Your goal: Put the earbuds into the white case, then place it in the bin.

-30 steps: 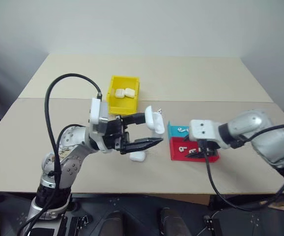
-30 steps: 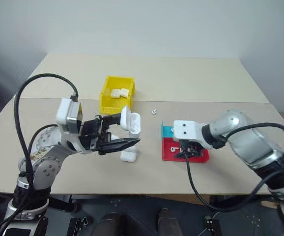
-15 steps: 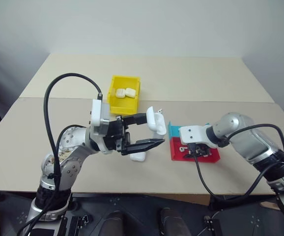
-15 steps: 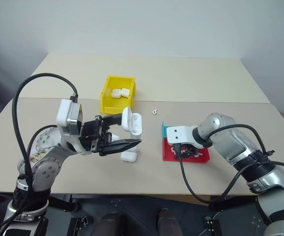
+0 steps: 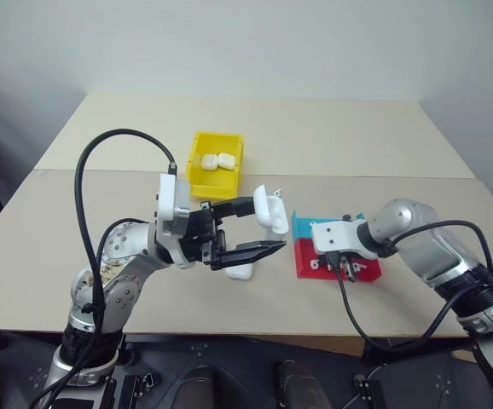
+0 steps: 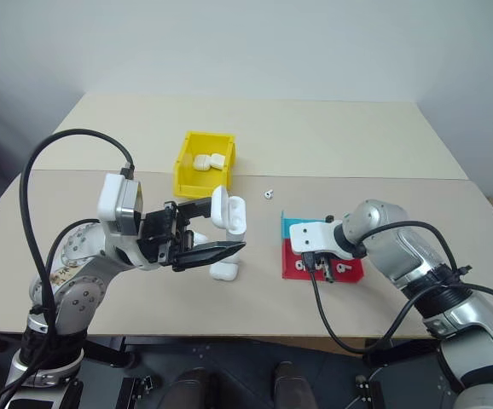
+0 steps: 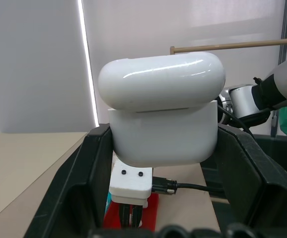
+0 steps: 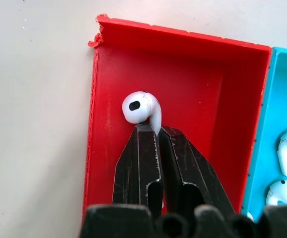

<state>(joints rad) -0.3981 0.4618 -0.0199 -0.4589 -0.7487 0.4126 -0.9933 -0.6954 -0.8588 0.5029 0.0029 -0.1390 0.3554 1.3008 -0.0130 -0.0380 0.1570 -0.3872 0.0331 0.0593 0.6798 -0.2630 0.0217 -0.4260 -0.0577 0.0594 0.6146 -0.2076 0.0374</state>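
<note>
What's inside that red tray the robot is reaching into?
In the red tray lie at least two white earbuds, one with its stem pinched by the right gripper. The gripper's fingers cover the tray floor beneath them, so anything more there stays hidden.

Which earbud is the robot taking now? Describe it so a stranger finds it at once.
Find the red tray beside the teal tray on the table. The earbud lies inside the red one. Unlike the loose earbuds in the teal tray, its stem is pinched by the right gripper.
</note>
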